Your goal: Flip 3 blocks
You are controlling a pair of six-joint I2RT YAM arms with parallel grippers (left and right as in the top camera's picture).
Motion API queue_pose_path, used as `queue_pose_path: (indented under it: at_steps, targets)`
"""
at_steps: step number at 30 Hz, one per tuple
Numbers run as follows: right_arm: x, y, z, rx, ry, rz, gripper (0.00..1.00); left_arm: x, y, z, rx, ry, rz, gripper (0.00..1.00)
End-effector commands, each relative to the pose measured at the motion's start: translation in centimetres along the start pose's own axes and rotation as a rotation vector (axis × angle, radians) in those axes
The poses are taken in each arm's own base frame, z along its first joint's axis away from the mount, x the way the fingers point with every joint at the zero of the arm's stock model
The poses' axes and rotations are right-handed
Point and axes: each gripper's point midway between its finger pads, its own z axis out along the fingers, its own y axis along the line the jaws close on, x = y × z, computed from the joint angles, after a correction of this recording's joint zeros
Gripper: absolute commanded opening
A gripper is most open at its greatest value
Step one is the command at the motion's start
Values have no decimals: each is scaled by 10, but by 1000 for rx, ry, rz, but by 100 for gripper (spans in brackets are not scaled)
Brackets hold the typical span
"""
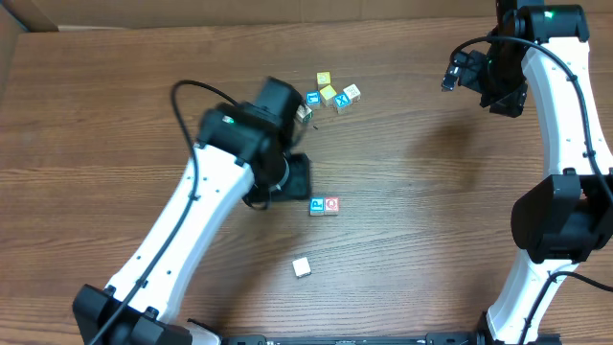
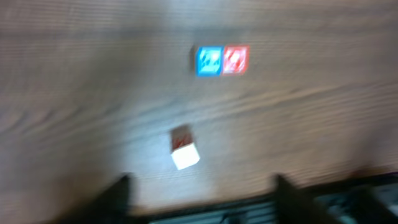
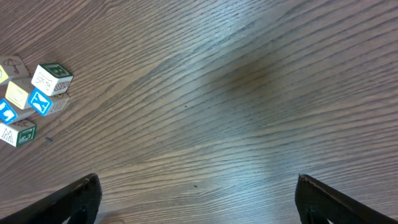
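Two blocks stand side by side near the table's middle: a blue-faced one [image 1: 317, 206] [image 2: 209, 61] and a red-faced one [image 1: 331, 205] [image 2: 235, 60]. A pale whitish block [image 1: 302, 267] [image 2: 185, 155] lies alone nearer the front edge, with a reddish face on its far side. My left gripper [image 1: 297, 177] [image 2: 200, 180] hangs above the table to the left of the pair. It is open with nothing between its fingers, and its wrist view is blurred. My right gripper [image 1: 450, 77] [image 3: 196, 180] is raised at the back right, open wide over bare wood.
A cluster of other small cubes [image 1: 330, 93] [image 3: 31, 99], yellow, blue and pale, sits at the back of the table next to the left arm's wrist. The table's front edge [image 2: 249, 202] shows dark behind the left fingers.
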Motion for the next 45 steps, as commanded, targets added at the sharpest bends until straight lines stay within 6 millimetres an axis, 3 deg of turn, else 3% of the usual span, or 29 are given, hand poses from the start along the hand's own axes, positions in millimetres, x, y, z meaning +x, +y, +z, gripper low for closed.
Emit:
queue_pose_path:
  at_steps: [1,5,10,16,22,28,35,45]
  targets:
    - [-4,4,-16,-20,-44,-8,100,16,16,9,-128,18,-64,90]
    - [-4,4,-16,-20,-44,-8,100,45,18,32,-172,114,-107,84]
    - [-4,4,-16,-20,-44,-8,100,76,12,79,-206,157,-94,81]
    - [-4,4,-16,-20,-44,-8,100,95,-1,116,-191,138,-46,79]
    - [-4,4,-16,-20,-44,-8,100,98,18,132,-275,84,-96,72]
    - [-4,4,-16,-20,-44,-8,100,106,21,153,-236,98,-99,68]
    - [-4,4,-16,-20,-44,-8,100,106,21,154,-235,97,-99,47]
    - [-4,4,-16,-20,-44,-8,100,107,21,159,-223,97,-101,45]
